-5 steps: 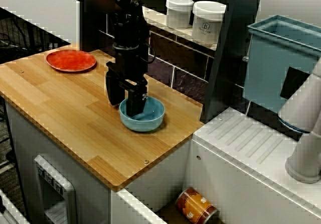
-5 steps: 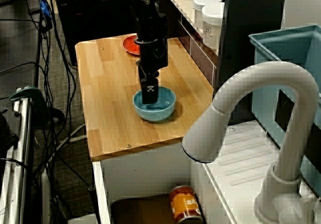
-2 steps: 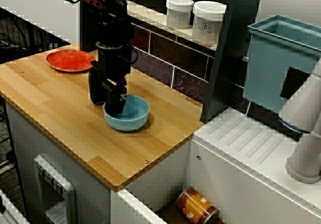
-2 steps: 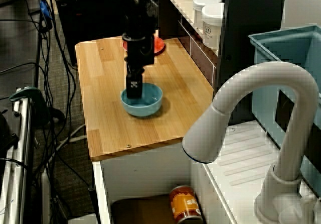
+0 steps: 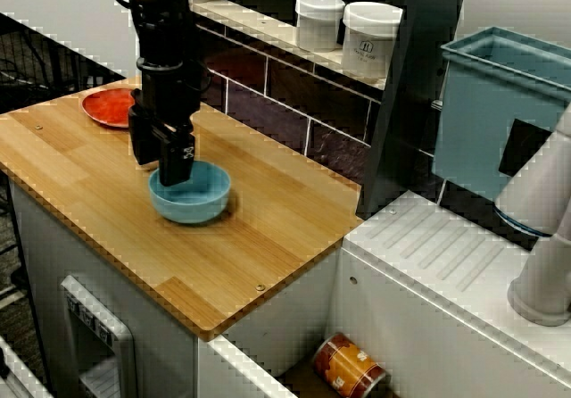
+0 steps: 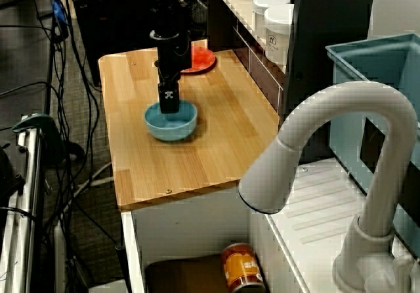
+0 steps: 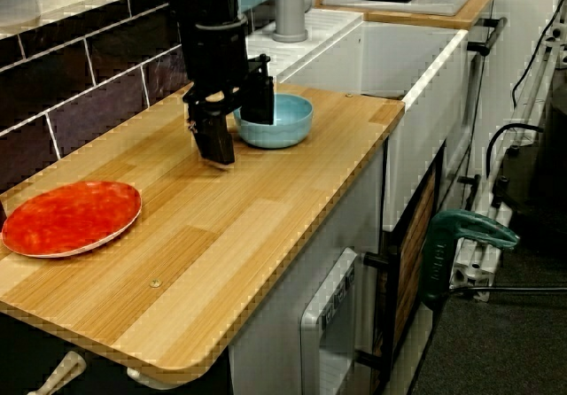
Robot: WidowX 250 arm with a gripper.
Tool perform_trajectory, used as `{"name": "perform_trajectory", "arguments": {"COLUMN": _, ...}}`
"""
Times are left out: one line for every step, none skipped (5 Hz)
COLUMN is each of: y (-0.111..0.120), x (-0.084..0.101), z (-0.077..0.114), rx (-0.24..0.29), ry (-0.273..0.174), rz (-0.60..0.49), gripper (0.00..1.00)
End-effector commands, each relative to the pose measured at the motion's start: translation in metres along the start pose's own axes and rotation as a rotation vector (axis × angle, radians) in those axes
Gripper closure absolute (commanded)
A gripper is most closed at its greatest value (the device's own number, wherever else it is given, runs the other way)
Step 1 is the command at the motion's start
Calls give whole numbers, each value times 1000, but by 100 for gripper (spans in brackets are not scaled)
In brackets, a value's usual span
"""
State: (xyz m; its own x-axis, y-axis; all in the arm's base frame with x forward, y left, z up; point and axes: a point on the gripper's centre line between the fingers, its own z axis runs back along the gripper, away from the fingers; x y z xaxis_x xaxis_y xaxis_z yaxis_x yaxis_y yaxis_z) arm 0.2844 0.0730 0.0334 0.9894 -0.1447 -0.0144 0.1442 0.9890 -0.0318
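Note:
A black gripper [image 5: 163,160] reaches straight down onto a light-blue bowl [image 5: 198,194] on the wooden counter [image 5: 259,237]. It is open over the bowl's rim, with one finger inside and one outside on the side facing the red plate [image 5: 109,105]. In the view past the faucet the gripper [image 6: 169,102] covers the far rim of the bowl [image 6: 174,123], and the plate [image 6: 200,58] lies just beyond. From the counter's end, the gripper [image 7: 237,122] stands in front of the bowl [image 7: 285,122], with the plate [image 7: 71,216] well to the left.
Two white jars [image 5: 319,21] [image 5: 370,37] stand on the ledge above the dark tiles. A teal bin [image 5: 500,103] and a white faucet [image 6: 328,148] are at the sink side. An orange can [image 5: 350,367] lies below the counter's edge.
The gripper has slid the blue bowl along the counter from near the sink-side edge toward the red plate, keeping its jaws open over the rim.

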Motion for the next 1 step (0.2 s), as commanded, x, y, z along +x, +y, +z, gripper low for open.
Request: {"name": "perform_trajectory", "arguments": {"y": 58, "x": -15, "z": 21, "rx": 95, "ry": -128, "rz": 38, "gripper": 0}}
